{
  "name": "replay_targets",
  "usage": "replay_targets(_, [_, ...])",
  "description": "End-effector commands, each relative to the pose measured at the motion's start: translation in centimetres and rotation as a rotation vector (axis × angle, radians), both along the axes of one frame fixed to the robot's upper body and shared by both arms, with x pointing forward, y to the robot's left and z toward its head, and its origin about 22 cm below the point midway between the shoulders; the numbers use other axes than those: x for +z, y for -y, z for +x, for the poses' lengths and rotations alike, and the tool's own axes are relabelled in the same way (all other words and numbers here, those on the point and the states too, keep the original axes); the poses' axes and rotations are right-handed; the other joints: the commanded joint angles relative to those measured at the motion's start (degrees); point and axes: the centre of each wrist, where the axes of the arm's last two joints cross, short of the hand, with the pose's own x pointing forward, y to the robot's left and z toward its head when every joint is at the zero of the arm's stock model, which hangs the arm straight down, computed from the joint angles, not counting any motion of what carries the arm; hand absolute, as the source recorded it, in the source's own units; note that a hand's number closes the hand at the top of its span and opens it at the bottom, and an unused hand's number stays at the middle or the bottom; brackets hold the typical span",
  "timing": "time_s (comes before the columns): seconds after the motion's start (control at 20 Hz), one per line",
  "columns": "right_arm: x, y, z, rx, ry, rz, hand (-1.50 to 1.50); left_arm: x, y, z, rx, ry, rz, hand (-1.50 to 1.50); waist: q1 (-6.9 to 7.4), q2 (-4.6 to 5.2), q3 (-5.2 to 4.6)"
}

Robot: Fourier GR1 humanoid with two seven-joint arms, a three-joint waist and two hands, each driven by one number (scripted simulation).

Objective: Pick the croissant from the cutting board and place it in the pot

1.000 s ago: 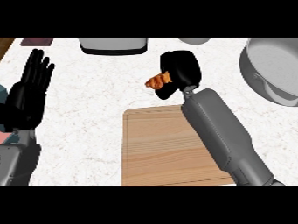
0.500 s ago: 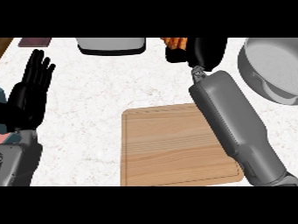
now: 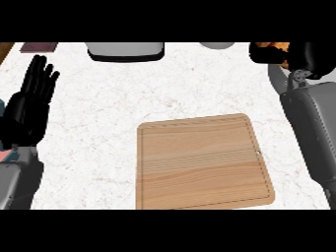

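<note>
At the far right edge of the counter [image 3: 90,123], top of the head view: right robot hand [image 3: 312,56], black, fingers curled round the croissant [image 3: 276,49]. Only an orange-brown sliver of the pastry shows between the fingers and the picture's upper border; the rest is hidden by the hand.

Cutting board [image 3: 199,160]: pale wood, centre of the counter, nothing on it. Your pick step reads as done.

Pot: not identifiable in this view. The grey forearm [image 3: 316,133] fills the right side where it would likely stand, so you cannot confirm the croissant is above it.

Left robot hand [image 3: 28,106]: open, fingers straight and up, resting at the left edge, holding nothing.

Also present: a grey-and-white appliance [image 3: 124,50] at the top centre, a pale round object [image 3: 218,45] beside it, cut off by the border, and a dark reddish item [image 3: 38,47] at the top left.

Risks, as judgement:
- Release made blind. With the target hidden, you may let go over the rim or over bare counter, and the croissant lands outside.
- Little of the pastry shows, so it may hang from one end and tip out as you lower the wrist.
- The forearm, reaching that far, may brush the pot's rim on the way down.
</note>
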Motion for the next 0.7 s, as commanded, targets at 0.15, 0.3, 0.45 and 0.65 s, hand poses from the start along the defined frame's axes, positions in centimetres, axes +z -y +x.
replay_targets(0.15, [-0.5, 10.0, -1.8, -0.073, -0.005, 0.035, 1.50, 0.4, 0.3, 1.0, 0.005, -0.018, 0.011, 0.00, 0.22, 0.23, 0.03])
replay_targets(0.3, [-1.0, 14.2, -1.0, -0.098, 0.016, 0.046, 1.50, 1.5, -0.2, -0.1, -0.010, 0.001, -0.007, 0.00, 1.04, 0.35, 0.05])
replay_targets(0.45, [-1.6, 17.3, -2.0, -0.048, 0.022, 0.056, 1.50, 0.5, -0.6, -0.2, -0.027, -0.003, 0.007, 0.00, 0.98, 0.32, 0.04])
replay_targets(0.65, [-5.2, 19.7, -1.3, -0.049, -0.008, 0.043, 1.50, 0.8, 0.9, 0.5, -0.033, -0.009, -0.007, 0.00, 1.54, 0.56, 0.07])
